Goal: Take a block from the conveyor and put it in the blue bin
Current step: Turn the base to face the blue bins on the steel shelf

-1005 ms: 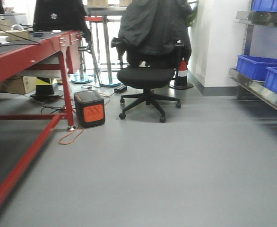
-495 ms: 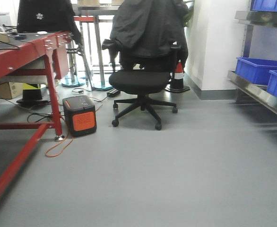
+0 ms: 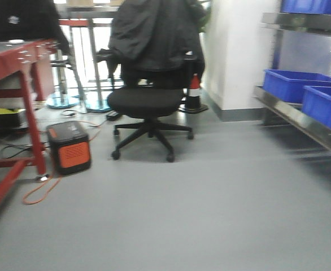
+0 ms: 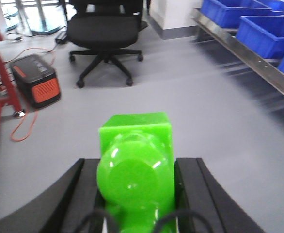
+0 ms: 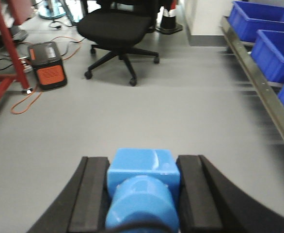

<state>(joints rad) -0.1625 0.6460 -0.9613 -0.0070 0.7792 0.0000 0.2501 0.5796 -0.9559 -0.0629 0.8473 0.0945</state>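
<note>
the conveyor (image 3: 24, 56), a glossy red metal frame with silver bolts under a dark belt, stood at the far left edge of the front view, with only its end corner and one leg showing. along the right wall, three blue plastic bins (image 3: 292, 84) sat on steel shelving (image 3: 301, 121), one on the upper shelf and two on the lower. one black office chair (image 3: 146, 101) draped with a dark jacket stood mid-floor. one black-and-orange box (image 3: 69, 148) sat just beside the conveyor leg, an orange cable (image 3: 38, 192) looping next to it. two blocks were held off the belt, over grey floor. the left gripper (image 4: 137, 187) was clamped on a glossy lime-green block (image 4: 134, 141), squared with a round knob facing the camera. the right gripper (image 5: 142, 194) was clenched around a sky-blue block (image 5: 142, 167) of like shape.
</note>
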